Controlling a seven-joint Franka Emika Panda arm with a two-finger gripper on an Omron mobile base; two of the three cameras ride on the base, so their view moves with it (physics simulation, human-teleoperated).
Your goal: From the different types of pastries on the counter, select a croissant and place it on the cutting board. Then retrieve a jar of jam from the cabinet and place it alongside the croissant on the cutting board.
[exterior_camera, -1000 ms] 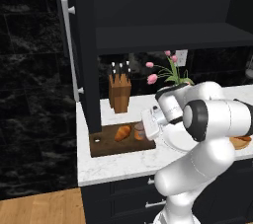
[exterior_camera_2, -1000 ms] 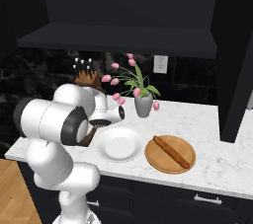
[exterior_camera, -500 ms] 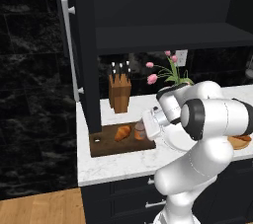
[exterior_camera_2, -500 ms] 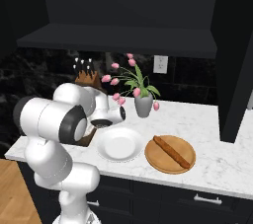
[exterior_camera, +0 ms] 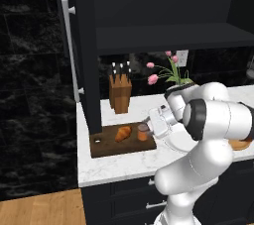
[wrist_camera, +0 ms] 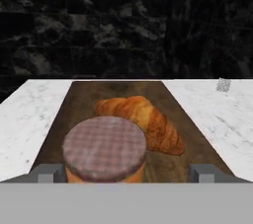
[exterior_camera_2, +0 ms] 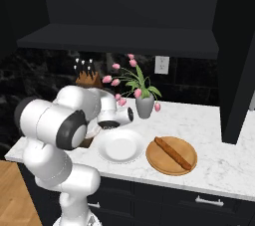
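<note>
Jam jar (wrist_camera: 105,149) upright beside croissant (wrist_camera: 143,121) on dark cutting board (exterior_camera: 106,146).

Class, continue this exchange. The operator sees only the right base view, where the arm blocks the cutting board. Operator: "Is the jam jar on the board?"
Observer: Yes. In the left base view the jar stands upright on the board.
Operator: Where is the croissant?
Observer: The croissant lies on the board too, beside the jar on the knife-block side, with a small gap between them.
Operator: Is the gripper holding the jar?
Observer: No. In the hand view the gripper is open, with its fingertips standing wide on either side of the jar.
</note>
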